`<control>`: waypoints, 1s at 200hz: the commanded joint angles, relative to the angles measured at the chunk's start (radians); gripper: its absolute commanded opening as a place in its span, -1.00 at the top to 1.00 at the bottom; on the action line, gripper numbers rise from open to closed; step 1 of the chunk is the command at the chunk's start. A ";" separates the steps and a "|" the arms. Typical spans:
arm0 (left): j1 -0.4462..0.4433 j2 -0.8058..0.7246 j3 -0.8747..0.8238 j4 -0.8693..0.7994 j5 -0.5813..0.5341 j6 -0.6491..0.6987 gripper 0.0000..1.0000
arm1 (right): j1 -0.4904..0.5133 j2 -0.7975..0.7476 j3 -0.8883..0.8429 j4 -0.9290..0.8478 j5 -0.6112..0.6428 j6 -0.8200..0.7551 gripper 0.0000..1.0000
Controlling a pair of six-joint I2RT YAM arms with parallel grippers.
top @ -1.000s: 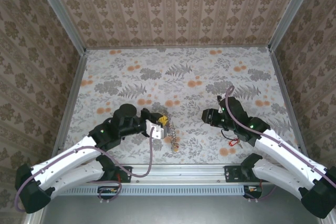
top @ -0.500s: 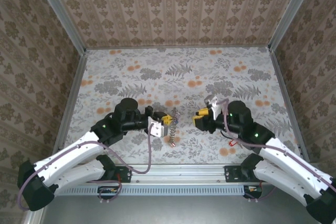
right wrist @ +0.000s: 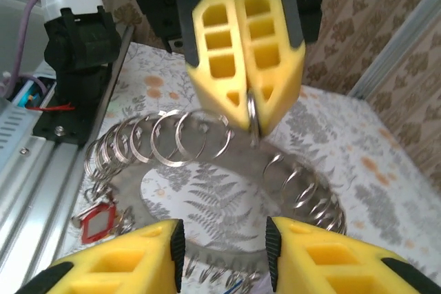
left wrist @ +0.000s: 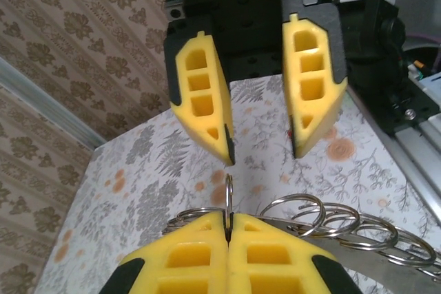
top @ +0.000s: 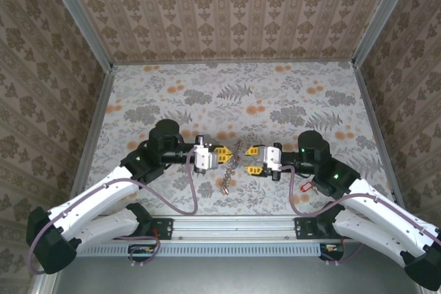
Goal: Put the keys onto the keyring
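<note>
The keyring (top: 230, 168) is a big loop strung with many thin silver split rings, and it hangs off the table from my left gripper (top: 223, 154). In the left wrist view, my left gripper (left wrist: 229, 222) is shut on one upright split ring, with more of the keyring (left wrist: 331, 222) trailing right. My right gripper (top: 249, 159) faces it a short way off, open and holding nothing. In the right wrist view, my right gripper (right wrist: 224, 239) frames the keyring (right wrist: 186, 135) below my left gripper (right wrist: 251, 118). A red-tagged key (top: 307, 185) lies on the table beside the right arm, also visible as the key (right wrist: 96, 222).
The table (top: 275, 101) has a floral cover and patterned walls on three sides. An aluminium rail (top: 234, 224) runs along the near edge, with both arm bases on it. A purple cable (top: 193, 201) loops under the left arm.
My right gripper swung left and turned to face my left gripper, ending close to the keyring. My left gripper lifted the keyring and carried it slightly right, towards the centre.
</note>
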 commanded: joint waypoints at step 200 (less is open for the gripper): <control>0.000 0.078 0.043 0.157 0.113 -0.151 1.00 | 0.028 0.077 0.029 0.200 -0.012 0.066 0.71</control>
